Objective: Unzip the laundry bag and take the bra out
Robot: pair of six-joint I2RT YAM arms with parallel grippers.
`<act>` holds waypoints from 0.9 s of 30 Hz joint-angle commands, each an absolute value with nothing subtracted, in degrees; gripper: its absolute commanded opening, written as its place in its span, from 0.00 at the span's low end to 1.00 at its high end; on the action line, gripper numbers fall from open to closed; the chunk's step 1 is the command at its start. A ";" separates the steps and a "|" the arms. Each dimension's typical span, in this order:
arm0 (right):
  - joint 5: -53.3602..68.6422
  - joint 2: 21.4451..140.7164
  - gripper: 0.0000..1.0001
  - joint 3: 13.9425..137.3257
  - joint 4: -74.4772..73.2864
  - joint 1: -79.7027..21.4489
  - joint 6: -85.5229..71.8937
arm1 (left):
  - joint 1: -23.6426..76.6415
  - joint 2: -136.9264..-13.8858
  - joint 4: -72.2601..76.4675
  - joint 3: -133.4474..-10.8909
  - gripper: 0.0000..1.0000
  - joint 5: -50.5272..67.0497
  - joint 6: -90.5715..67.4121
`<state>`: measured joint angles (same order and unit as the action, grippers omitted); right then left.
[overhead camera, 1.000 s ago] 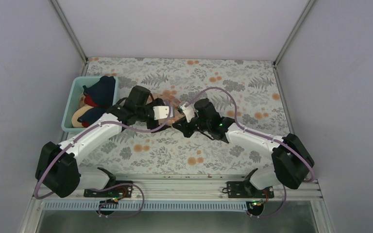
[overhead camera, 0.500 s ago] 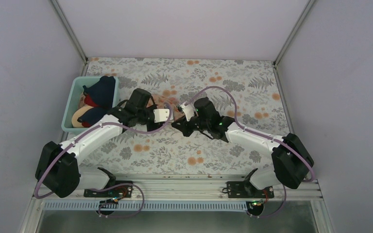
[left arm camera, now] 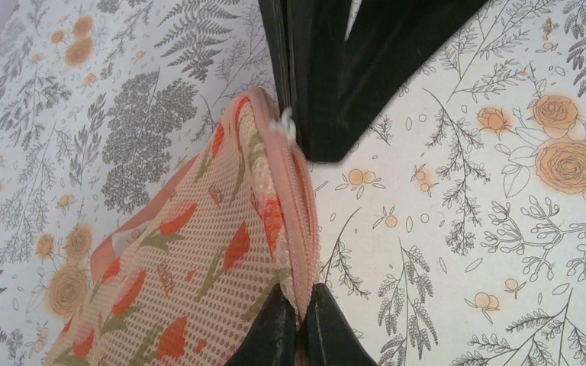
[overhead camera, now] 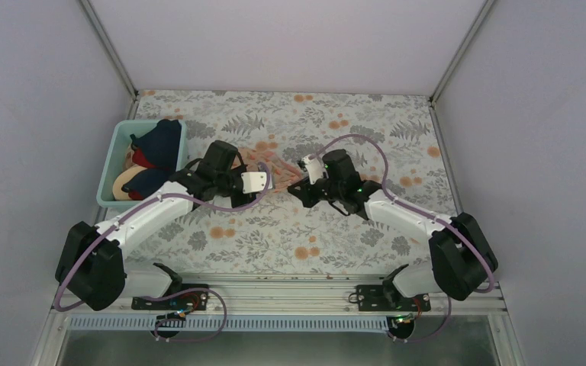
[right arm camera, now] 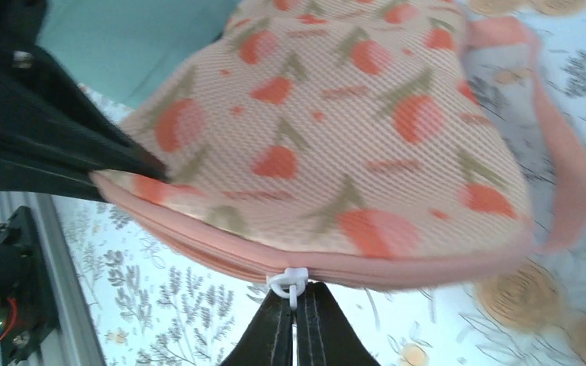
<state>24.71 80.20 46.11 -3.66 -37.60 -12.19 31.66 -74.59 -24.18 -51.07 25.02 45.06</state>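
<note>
1. The left gripper (left arm camera: pixel 299 309) has its jaws pressed together, pinching the zippered rim of the laundry bag (right arm camera: pixel 351 130) at one end.
2. The right gripper (right arm camera: pixel 296 320) has its jaws squeezed tight on the small white zipper pull (right arm camera: pixel 289 283), which hangs from the pink zipper tape on the bag's lower edge.
3. The bag spans the gap between the two grippers, over the middle of the table and right of the teal bin (overhead camera: pixel 111 156).
4. Its skin is a fine peach-pink mesh with a ribbed weave, printed with orange-red flowers and olive leaves; its outline is rounded.
5. The zipper tape is smooth pink, and its teeth lie parted between the left gripper and the zipper pull.
6. A soft pink loop (right arm camera: pixel 561 152) curves off the bag's far end.
7. The tablecloth (left arm camera: pixel 503 229) is flat and pale, with grey ferns and orange roses.
</note>
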 commanded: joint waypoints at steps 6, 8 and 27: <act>27.00 76.83 0.04 42.51 -5.06 -29.08 -11.70 | 31.49 -72.77 -25.16 -49.78 0.02 24.32 46.72; 29.18 76.90 0.04 42.54 -4.89 -28.44 -11.18 | 31.26 -72.75 -24.91 -49.47 0.02 23.63 47.20; 38.19 84.37 0.04 42.36 11.06 -40.87 -20.86 | 31.62 -71.55 -31.93 -51.12 0.84 15.14 52.67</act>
<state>34.44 82.13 40.58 3.07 -38.89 -16.21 28.62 -73.71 -26.15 -48.07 14.63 52.51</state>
